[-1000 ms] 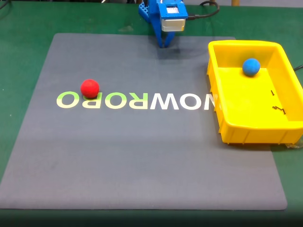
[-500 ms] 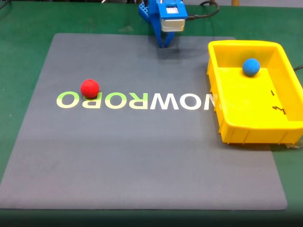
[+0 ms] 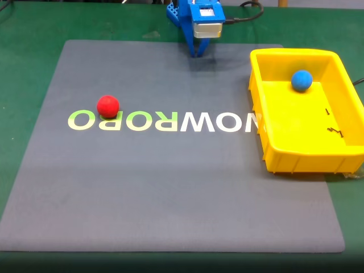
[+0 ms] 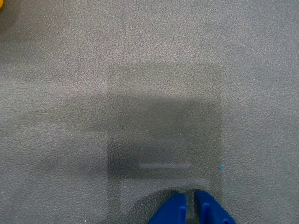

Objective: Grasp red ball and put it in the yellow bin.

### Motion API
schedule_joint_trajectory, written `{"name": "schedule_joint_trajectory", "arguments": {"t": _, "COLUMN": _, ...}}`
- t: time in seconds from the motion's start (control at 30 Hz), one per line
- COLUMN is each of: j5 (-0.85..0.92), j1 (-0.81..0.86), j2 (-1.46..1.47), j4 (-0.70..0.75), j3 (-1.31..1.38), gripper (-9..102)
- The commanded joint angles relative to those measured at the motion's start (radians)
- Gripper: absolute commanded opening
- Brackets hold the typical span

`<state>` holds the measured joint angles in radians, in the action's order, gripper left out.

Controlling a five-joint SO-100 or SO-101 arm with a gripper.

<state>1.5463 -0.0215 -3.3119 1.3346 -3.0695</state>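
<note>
The red ball [image 3: 108,106] rests on the grey mat [image 3: 170,170], left of centre, over the printed lettering. The yellow bin [image 3: 341,149] stands at the mat's right edge in the fixed view. My blue gripper [image 3: 197,52] hangs at the far edge of the mat, well apart from both ball and bin. In the wrist view its two blue fingertips [image 4: 191,210] sit close together at the bottom edge with nothing between them, above bare mat.
A blue ball [image 3: 301,80] lies inside the bin near its far wall. Green table surface [image 3: 34,34] surrounds the mat. A cable [image 3: 250,11] runs behind the arm's base. A sliver of yellow [image 4: 1,4] shows at the wrist view's top left corner.
</note>
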Motion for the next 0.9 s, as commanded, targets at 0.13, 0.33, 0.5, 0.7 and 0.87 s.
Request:
{"name": "schedule_joint_trajectory", "arguments": {"t": 0.13, "j5": 0.005, "j1": 0.025, "j2": -0.015, "j4": 0.002, "j3": -0.032, "gripper": 10}}
{"name": "schedule_joint_trajectory", "arguments": {"t": 0.33, "j5": 0.035, "j1": 0.031, "j2": -0.015, "j4": 0.008, "j3": 0.044, "gripper": 36}}
{"name": "schedule_joint_trajectory", "arguments": {"t": 0.5, "j5": 0.037, "j1": 0.032, "j2": -0.015, "j4": 0.069, "j3": 0.212, "gripper": 38}}
{"name": "schedule_joint_trajectory", "arguments": {"t": 0.7, "j5": 0.175, "j1": 0.233, "j2": 0.241, "j4": 0.083, "j3": 0.584, "gripper": 36}}
{"name": "schedule_joint_trajectory", "arguments": {"t": 0.87, "j5": 0.265, "j1": 0.43, "j2": 0.555, "j4": -0.101, "j3": 0.776, "gripper": 36}}
